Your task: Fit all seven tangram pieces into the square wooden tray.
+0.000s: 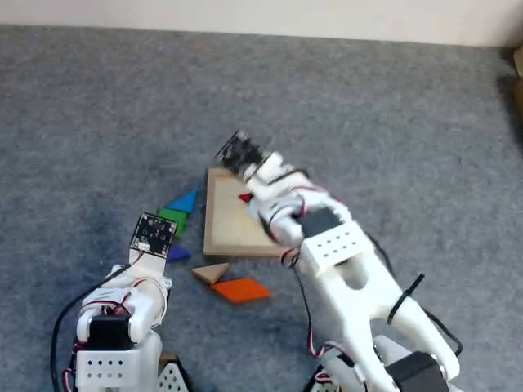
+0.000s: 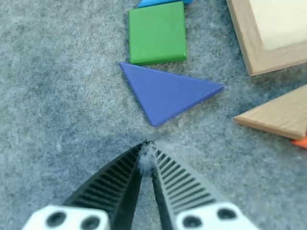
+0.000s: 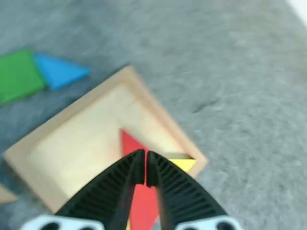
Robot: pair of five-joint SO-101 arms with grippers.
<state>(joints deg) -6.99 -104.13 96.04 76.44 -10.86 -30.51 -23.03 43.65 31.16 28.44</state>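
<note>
As seen from the high view, on grey carpet point(image 1: 368, 106): square wooden tray point(image 1: 210, 214) lying flat, with the tip of a large red tangram piece point(image 1: 244, 198) showing inside from under the right arm. Beside the tray's left edge, in a loose column: light blue triangle point(image 1: 184, 201) farthest, then green square point(image 1: 173, 219), then dark blue triangle point(image 1: 178, 254) nearest. Off the tray's near corner, a plain wooden triangle point(image 1: 211, 272), with an orange parallelogram point(image 1: 241, 289) just beside it, touching or almost so.

From the left wrist view: left gripper point(image 2: 146, 147) low over bare carpet, fingers pressed together, clamped on nothing. Just past the tips but apart from them, the dark blue triangle, flat. Beyond that, the green square, close to one corner of the triangle, and a sliver of the light blue triangle. Off to one side, a corner of the tray, the wooden triangle and a scrap of orange.

From the right wrist view: right gripper point(image 3: 145, 165) above the tray's inside, fingers drawn together with barely a slit, gripping nothing. Underneath, the red piece flat in the tray by a corner, with a yellow piece point(image 3: 183, 164) beside it against the rim. Outside the tray, the green square and light blue triangle side by side.
</note>
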